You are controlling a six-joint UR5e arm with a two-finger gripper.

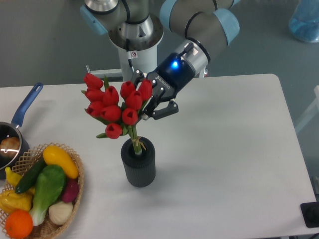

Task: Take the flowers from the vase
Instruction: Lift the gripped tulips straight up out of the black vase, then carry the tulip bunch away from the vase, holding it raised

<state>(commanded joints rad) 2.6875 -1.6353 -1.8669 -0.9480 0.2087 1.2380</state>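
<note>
The flowers (113,105), a bunch of red tulip buds with green leaves, are raised above the vase (139,164), a dark grey ribbed cylinder standing at the table's middle front. Their bound green stems (135,140) still reach down into the vase's mouth. My gripper (146,106) comes in from the upper right and is shut on the flowers at the right side of the bunch, just under the buds. Its black fingers (160,112) are partly hidden by the buds.
A wicker basket (75,191) of colourful vegetables sits at the front left. A blue-handled saucepan (20,117) lies at the left edge. The robot's white base (137,59) stands behind the table. A dark object (311,214) is at the front right corner.
</note>
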